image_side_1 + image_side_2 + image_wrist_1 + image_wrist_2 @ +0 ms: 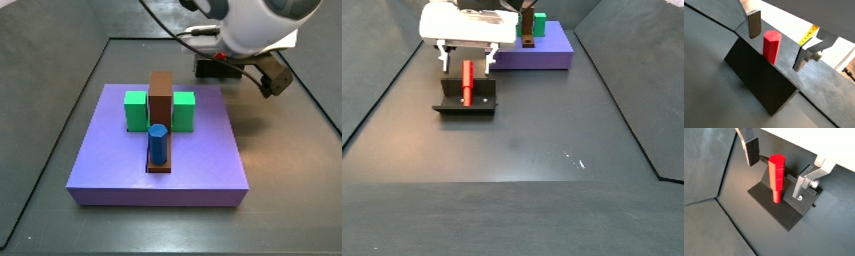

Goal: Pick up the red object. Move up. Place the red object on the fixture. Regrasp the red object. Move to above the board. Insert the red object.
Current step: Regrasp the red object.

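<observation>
— On the fixture (465,105), left of the board (543,52), stands the red peg (468,82); the gripper (468,62) straddles it, fingers (751,150) spread and clear of it.

— How will it handle?

— Likely light, rigid and smooth. It's slim, so I'd take it at mid-length, pads square to its sides, or it may tilt.

— Anything hidden?

— In a side view the arm covers the peg entirely, but the other shows its foot standing on the fixture (761,80).

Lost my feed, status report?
Tool open over the fixture, fingers apart from the red object. Red object upright on fixture. Nothing blocking.
</observation>
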### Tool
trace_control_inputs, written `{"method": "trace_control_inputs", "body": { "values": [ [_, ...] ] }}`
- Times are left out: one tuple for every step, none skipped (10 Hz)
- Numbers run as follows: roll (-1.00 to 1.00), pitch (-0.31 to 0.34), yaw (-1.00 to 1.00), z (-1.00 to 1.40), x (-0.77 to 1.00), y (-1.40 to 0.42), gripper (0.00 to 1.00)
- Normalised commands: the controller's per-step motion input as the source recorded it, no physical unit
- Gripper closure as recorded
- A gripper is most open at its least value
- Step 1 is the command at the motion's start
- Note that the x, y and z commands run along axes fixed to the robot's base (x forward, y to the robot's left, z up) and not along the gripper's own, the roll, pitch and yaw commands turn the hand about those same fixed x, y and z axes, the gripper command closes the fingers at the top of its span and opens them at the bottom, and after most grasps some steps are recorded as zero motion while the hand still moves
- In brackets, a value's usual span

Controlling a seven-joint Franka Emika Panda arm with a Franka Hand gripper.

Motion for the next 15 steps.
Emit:
{"method": "trace_control_inputs", "body": {
  "values": [
    [0.0, 0.0, 0.0, 0.0, 0.0, -0.06, 0.0],
    [0.0, 0.0, 0.0, 0.0, 0.0, -0.09, 0.0],
    [0.0, 0.0, 0.0, 0.0, 0.0, -0.05, 0.0],
    [0.0, 0.0, 0.01, -0.04, 0.0, -0.06, 0.0],
    [0.0, 0.0, 0.02, 0.0, 0.0, -0.05, 0.0],
    [-0.03, 0.0, 0.0, 0.0, 0.0, 0.0, 0.0],
    [0.04, 0.0, 0.09, -0.08, 0.12, -0.04, 0.0],
    [-0.19, 0.0, 0.21, -0.1, 0.21, 0.0, 0.0],
    [-0.26, -0.006, 0.15, -0.01, 0.08, 0.02, 0.0],
    [-0.33, -0.069, 0.2, 0.0, 0.0, 0.08, 0.0],
    [-0.32, -0.071, 0.28, 0.03, 0.0, 0.05, 0.0],
    [-0.11, 0.0, 0.21, 0.0, 0.0, 0.0, 0.0],
    [0.0, 0.0, 0.13, -0.04, 0.0, 0.0, 0.0],
    [0.0, 0.0, 0.0, -0.04, 0.0, 0.0, 0.0],
    [0.0, 0.0, 0.0, -0.04, 0.0, 0.0, 0.0]
  ]
}}
